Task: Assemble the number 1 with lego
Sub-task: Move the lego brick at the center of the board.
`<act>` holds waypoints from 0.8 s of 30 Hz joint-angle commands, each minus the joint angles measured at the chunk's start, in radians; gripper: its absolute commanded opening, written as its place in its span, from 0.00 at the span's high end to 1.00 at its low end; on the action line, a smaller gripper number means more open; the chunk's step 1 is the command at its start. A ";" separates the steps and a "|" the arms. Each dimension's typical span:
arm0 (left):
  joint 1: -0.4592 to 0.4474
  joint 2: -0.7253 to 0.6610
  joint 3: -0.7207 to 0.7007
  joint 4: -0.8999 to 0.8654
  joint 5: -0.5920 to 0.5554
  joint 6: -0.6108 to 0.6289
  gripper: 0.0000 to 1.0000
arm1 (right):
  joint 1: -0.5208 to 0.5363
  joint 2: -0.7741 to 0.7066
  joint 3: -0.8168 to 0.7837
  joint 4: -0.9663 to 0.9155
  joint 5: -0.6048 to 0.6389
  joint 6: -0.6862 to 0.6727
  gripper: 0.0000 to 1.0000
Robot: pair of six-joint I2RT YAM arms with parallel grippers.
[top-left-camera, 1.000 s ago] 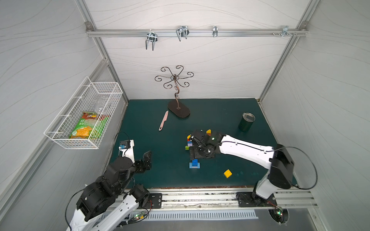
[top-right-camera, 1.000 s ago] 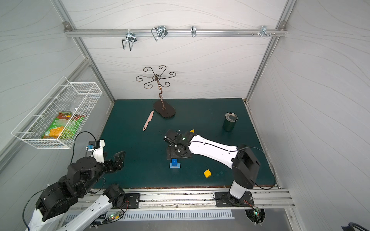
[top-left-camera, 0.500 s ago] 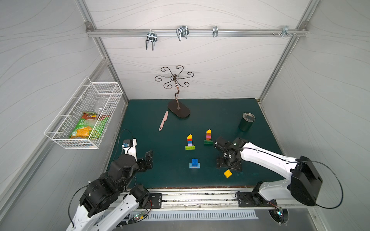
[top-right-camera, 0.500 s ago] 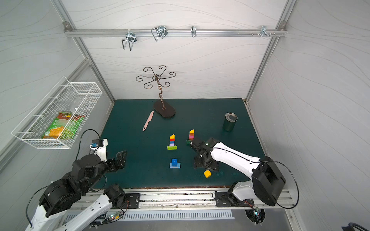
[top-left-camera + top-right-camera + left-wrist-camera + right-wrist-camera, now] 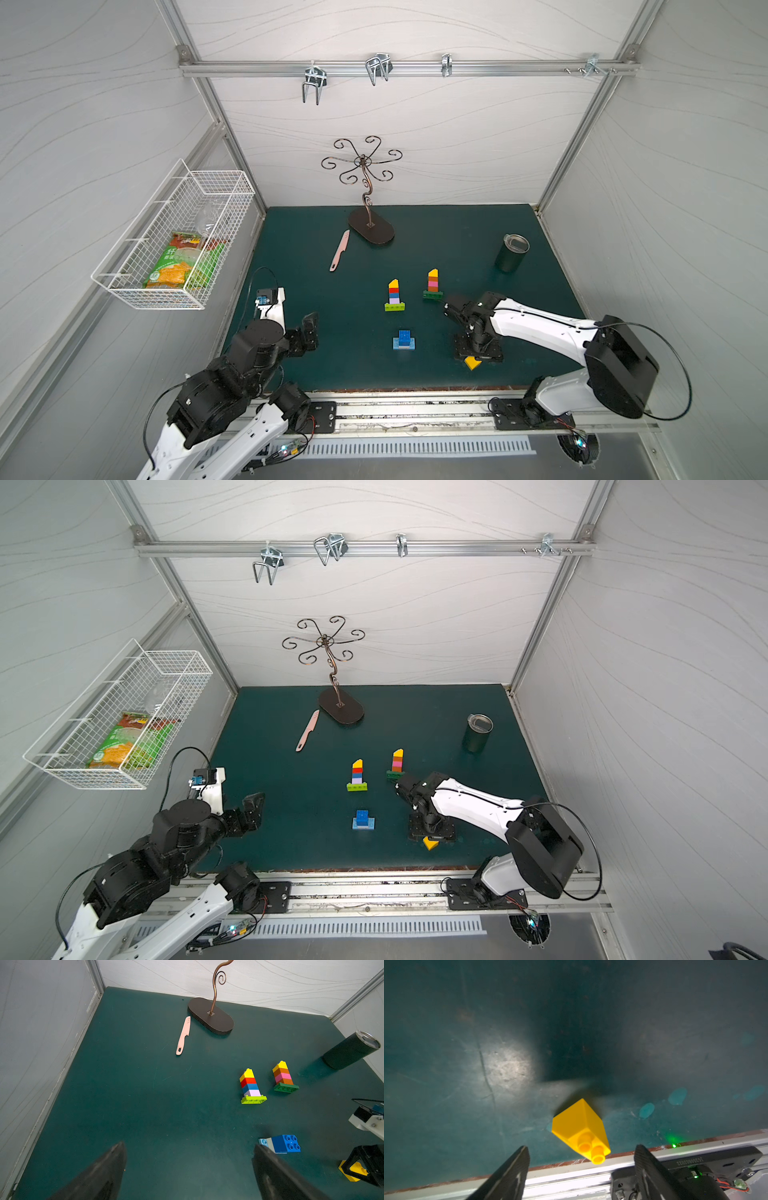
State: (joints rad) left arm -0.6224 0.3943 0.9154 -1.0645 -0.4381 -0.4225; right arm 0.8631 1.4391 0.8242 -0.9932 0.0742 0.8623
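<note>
R claw (image 5: 581, 1147) open, tips either side of yellow brick (image 5: 577, 1124), not touching.

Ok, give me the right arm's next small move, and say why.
Probably close the right gripper on the small yellow sloped plastic brick, perhaps after sinking slightly. In the right wrist view it stands upright on the dark green mat, between the open fingers with a gap either side, so nothing grips it yet.
</note>
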 commanded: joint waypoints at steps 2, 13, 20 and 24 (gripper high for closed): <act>0.003 0.011 0.004 0.066 -0.011 0.003 0.00 | 0.008 0.046 -0.016 0.017 0.019 -0.011 0.24; 0.003 0.021 0.004 0.066 -0.013 0.004 0.00 | 0.011 0.116 -0.009 0.050 0.033 0.001 0.49; 0.003 0.026 0.004 0.066 -0.014 0.003 0.00 | 0.003 0.120 -0.020 0.063 0.019 0.020 0.69; 0.003 0.029 0.004 0.066 -0.014 0.002 0.01 | -0.007 0.113 -0.023 0.086 -0.006 0.034 0.71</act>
State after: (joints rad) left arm -0.6224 0.4122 0.9138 -1.0641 -0.4381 -0.4225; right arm 0.8631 1.5421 0.8181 -0.9199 0.0807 0.8745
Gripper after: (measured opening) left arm 0.996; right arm 0.335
